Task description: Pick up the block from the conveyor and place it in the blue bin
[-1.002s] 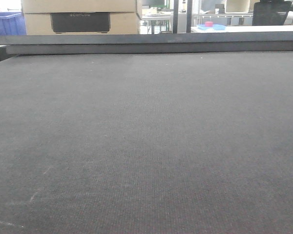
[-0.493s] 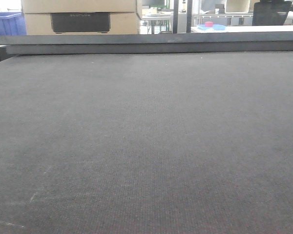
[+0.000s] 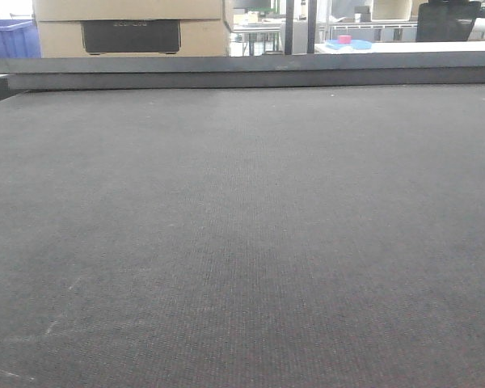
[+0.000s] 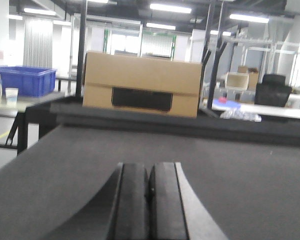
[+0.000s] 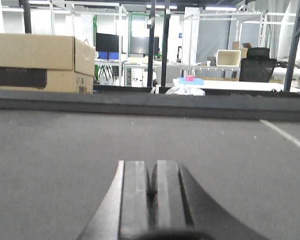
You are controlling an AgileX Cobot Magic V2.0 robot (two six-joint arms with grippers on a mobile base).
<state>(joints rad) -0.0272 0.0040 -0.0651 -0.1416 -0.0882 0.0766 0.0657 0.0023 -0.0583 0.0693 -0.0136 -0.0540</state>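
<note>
Block: I find none in any view | conveyor (image 3: 242, 242): nothing on it up to the rail (image 3: 242, 74) | left fingers (image 4: 134, 200), right fingers (image 5: 136, 195): pressed together, low over belt, presumably parked awaiting the block | blue bin (image 4: 24, 80): beyond belt, far left.

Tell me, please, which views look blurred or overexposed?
Front view: conveyor weave crisp, light even. Left wrist view: soft throughout, cardboard box smeared, ceiling lamps glaring. Right wrist view: the close right gripper slightly soft, background sharper.
</note>
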